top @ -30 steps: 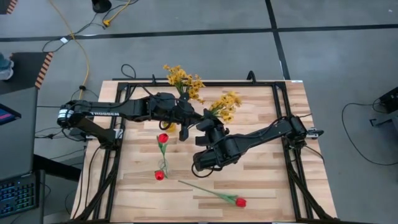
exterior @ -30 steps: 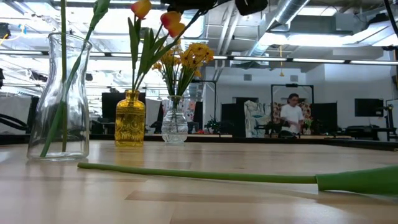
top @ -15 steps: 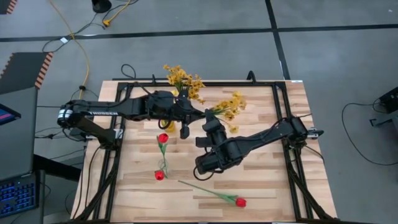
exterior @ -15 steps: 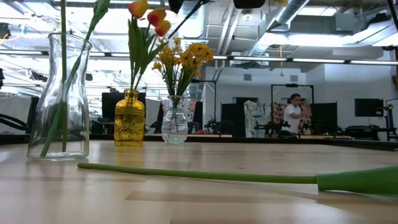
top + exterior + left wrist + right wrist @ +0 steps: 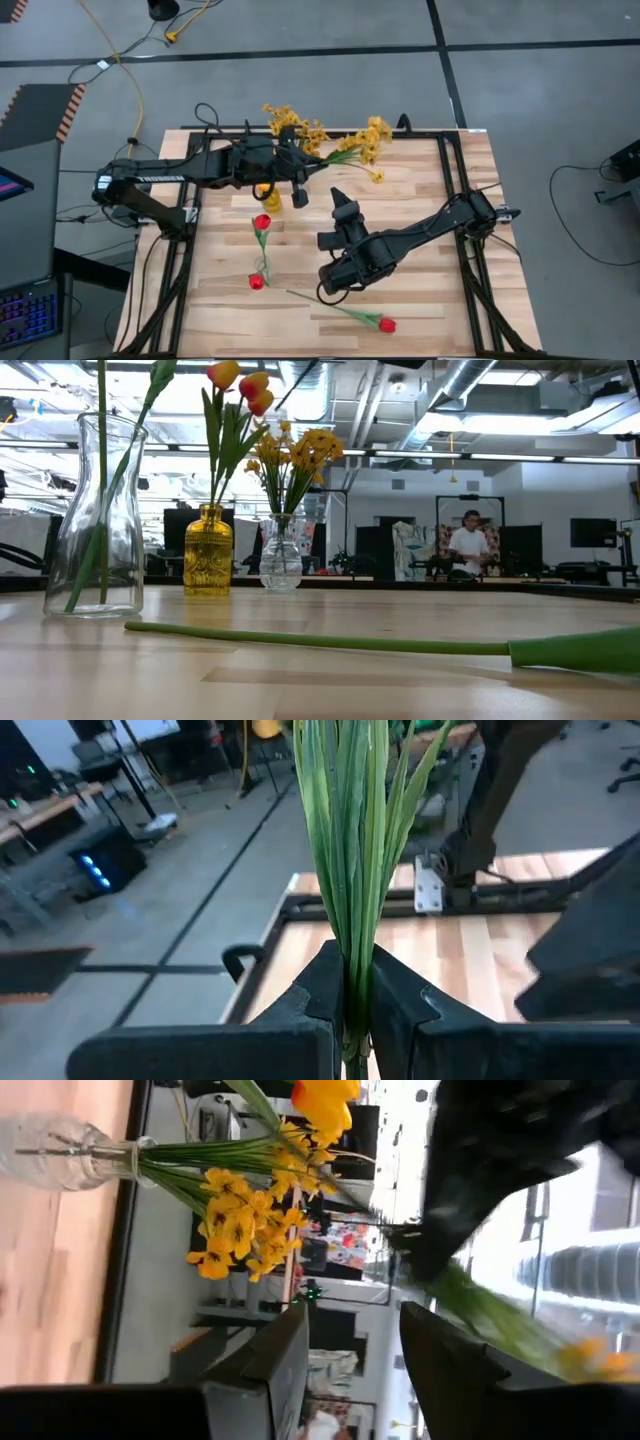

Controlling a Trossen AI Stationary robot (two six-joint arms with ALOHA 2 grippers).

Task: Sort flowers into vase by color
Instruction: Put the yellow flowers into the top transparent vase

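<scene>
My left gripper point(image 5: 306, 164) is over the table's far middle, shut on a spray of small yellow flowers point(image 5: 368, 136) whose blossoms reach toward the far right. My right gripper point(image 5: 340, 203) hovers open near the table's middle, touching nothing. At the far edge, a small clear vase point(image 5: 281, 563) holds another yellow spray point(image 5: 300, 452). Beside it a yellow vase point(image 5: 209, 550) holds orange tulips point(image 5: 240, 380). A tall clear carafe point(image 5: 95, 510) holds a green stem. Two red tulips point(image 5: 262, 222) point(image 5: 256, 282) show left of centre. A third point(image 5: 386, 325) lies flat on the table near the front. My left gripper pinches the spray's bundled green stems point(image 5: 355, 982) near their lower end, between its two fingers point(image 5: 322, 990). It comes in about level from the table's left. The stems run on past the fingertips, the blossoms hang out beyond them, and the whole spray is lifted clear of the table.
A black frame rail point(image 5: 450, 190) runs round the table top. The lying tulip's long stem point(image 5: 320, 642) crosses the front of the table. A person point(image 5: 467, 548) stands far back in the room. Bare wood shows at the table's right point(image 5: 420, 190).
My left gripper has risen and swung toward the far edge with the spray, whose blossoms have moved from mid-table to the far right, away from my right gripper. My right gripper has rolled and drawn back toward the near edge.
</scene>
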